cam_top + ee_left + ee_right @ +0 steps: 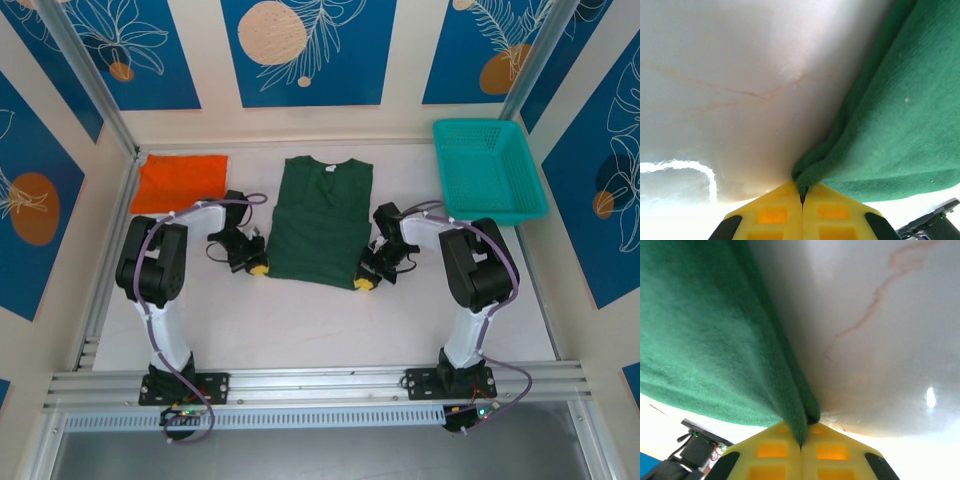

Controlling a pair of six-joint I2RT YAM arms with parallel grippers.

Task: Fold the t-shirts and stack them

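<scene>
The dark green t-shirt (322, 222) is gripped at its hem corners by the left tool (258, 268) and right tool (364, 284) (each clamped on cloth), so the bottom-up fold likely needs an even carry toward the collar.

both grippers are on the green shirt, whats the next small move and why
Probably lift both corners together and carry them toward the collar, folding it in half. The left gripper and right gripper are each shut on a near hem corner of the green t-shirt, which lies flat.

dark green t-shirt (322, 222) lies flat mid-table; folded orange t-shirt (180, 181) far left.
</scene>
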